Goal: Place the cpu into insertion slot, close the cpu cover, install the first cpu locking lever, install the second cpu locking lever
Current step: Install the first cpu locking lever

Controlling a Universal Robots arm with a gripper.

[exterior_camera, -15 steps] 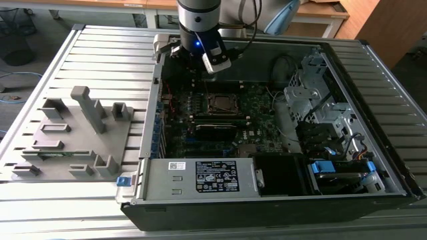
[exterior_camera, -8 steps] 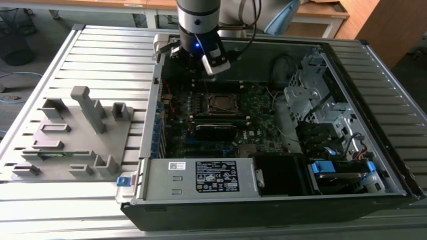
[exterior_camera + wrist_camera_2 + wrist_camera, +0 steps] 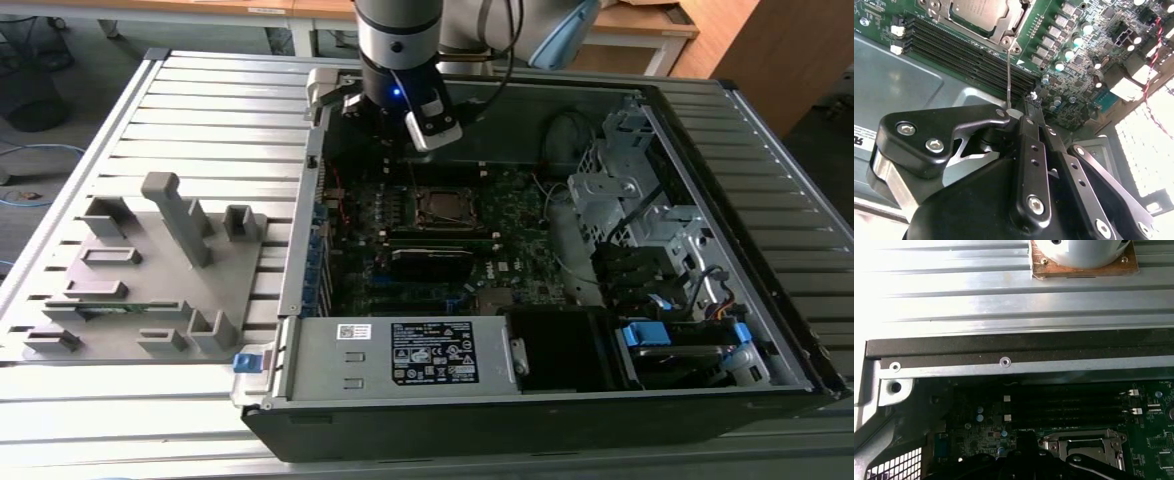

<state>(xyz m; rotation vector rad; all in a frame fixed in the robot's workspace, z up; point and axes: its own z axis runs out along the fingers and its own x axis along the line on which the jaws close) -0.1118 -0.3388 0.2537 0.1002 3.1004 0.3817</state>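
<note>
The cpu (image 3: 976,11) lies in the insertion slot (image 3: 447,207) on the green board, its grey metal face showing. The silvery cpu cover (image 3: 1006,22) lies flat around it, also seen in the first wrist view as the cpu cover (image 3: 1081,445). A thin wire locking lever (image 3: 1008,75) stands up from the socket's corner and runs to my gripper (image 3: 1031,102), whose black fingers (image 3: 1029,145) are shut together, with the lever's end right beside them. In the exterior view my gripper (image 3: 396,140) hangs inside the case just behind the socket.
The open computer case (image 3: 561,400) lies on a slatted metal table (image 3: 200,110). Black memory slots (image 3: 969,55) run beside the socket. Drive cages and cables (image 3: 641,230) crowd the exterior view's right. A grey fixture tray (image 3: 147,270) sits at the exterior view's left.
</note>
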